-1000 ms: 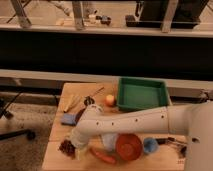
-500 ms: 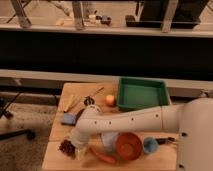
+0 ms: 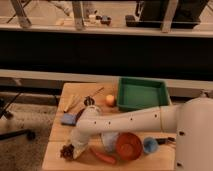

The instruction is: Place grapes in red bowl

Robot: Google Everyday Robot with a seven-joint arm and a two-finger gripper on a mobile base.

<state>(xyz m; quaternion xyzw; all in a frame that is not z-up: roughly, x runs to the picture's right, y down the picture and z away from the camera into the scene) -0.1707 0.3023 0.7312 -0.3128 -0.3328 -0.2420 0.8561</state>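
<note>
The grapes [image 3: 65, 151], a dark reddish-brown bumpy bunch, lie at the front left corner of the wooden table. My gripper [image 3: 75, 148] is at the end of the white arm, pointing down right against the bunch's right side and covering part of it. The red bowl [image 3: 130, 146] sits empty near the front edge, to the right of the gripper, with the arm passing just behind it.
An orange carrot [image 3: 102, 156] lies between the grapes and the red bowl. A small blue cup [image 3: 150, 145] stands right of the bowl. A green tray [image 3: 141, 93] is at the back right, with an orange ball [image 3: 110, 100] beside it. A blue sponge [image 3: 68, 118] and utensils [image 3: 89, 99] lie at the back left.
The gripper has come down lower onto the grapes. The grapes have shifted slightly toward the front; the bowl and carrot have stayed in place.
</note>
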